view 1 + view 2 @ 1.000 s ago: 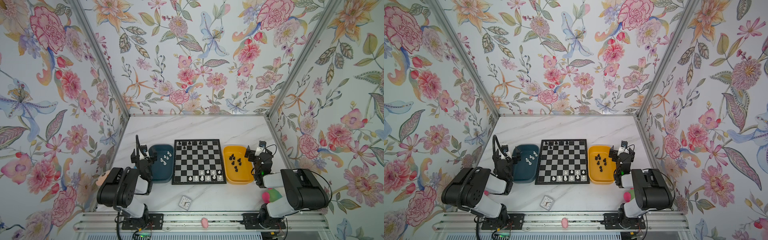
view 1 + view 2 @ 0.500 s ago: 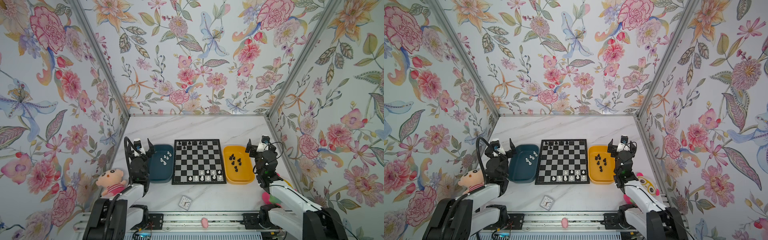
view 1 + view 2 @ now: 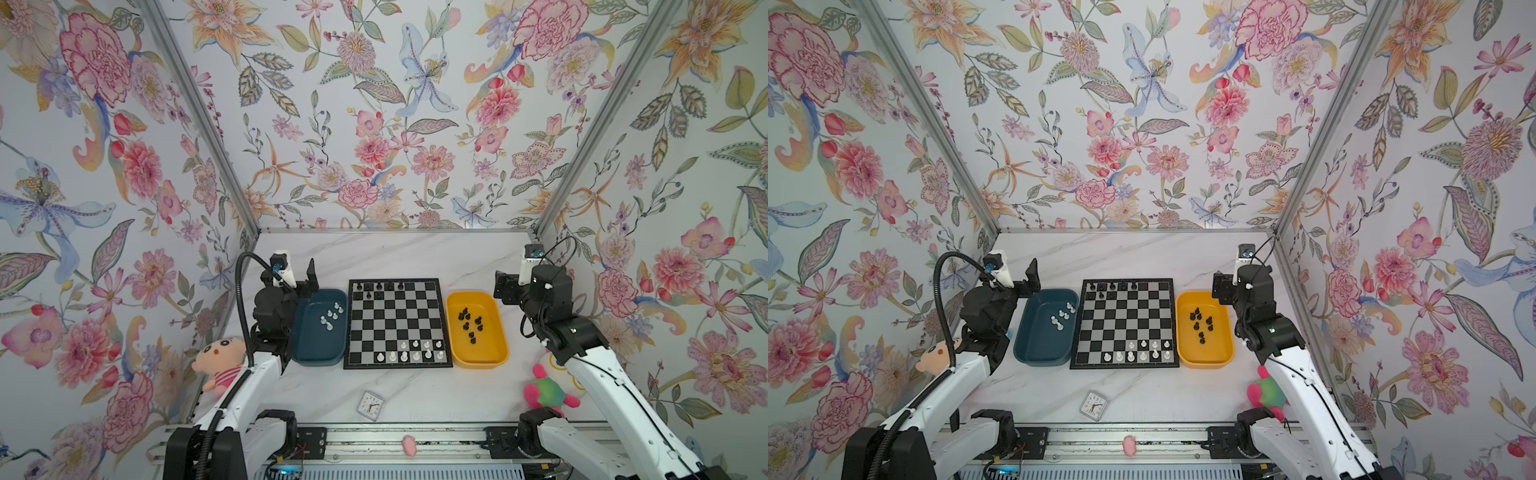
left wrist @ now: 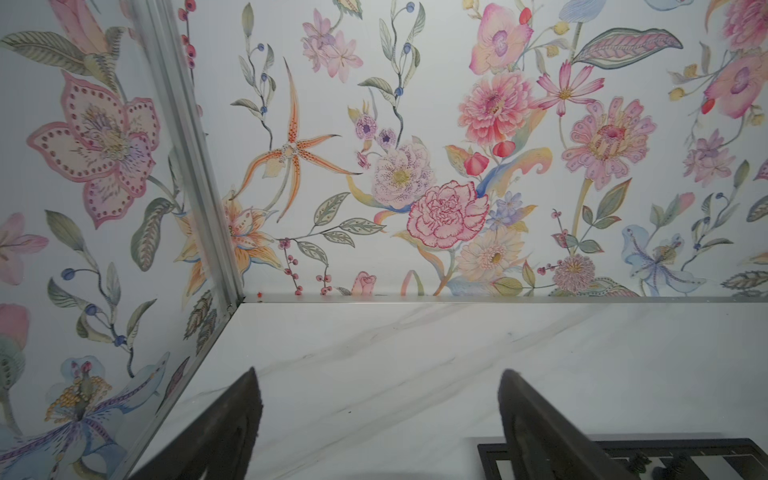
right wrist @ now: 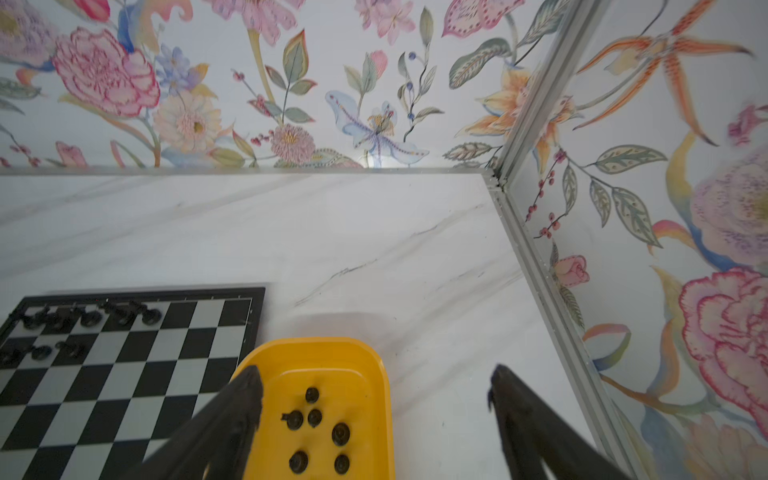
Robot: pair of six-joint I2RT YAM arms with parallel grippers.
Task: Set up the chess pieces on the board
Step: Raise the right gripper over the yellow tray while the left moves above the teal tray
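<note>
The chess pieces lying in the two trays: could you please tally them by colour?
White chess pieces, in the dark teal tray: 6
Black chess pieces, in the yellow tray: 8
Total: 14

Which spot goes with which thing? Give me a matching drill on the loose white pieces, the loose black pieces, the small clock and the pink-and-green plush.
Things:
1. loose white pieces
2. loose black pieces
3. small clock
4. pink-and-green plush

Places:
a. in the yellow tray
b. on the table, nearer the robot than the board
c. in the teal tray
d. on the table beside the right arm

Pairs: 1-c, 2-a, 3-b, 4-d.
</note>
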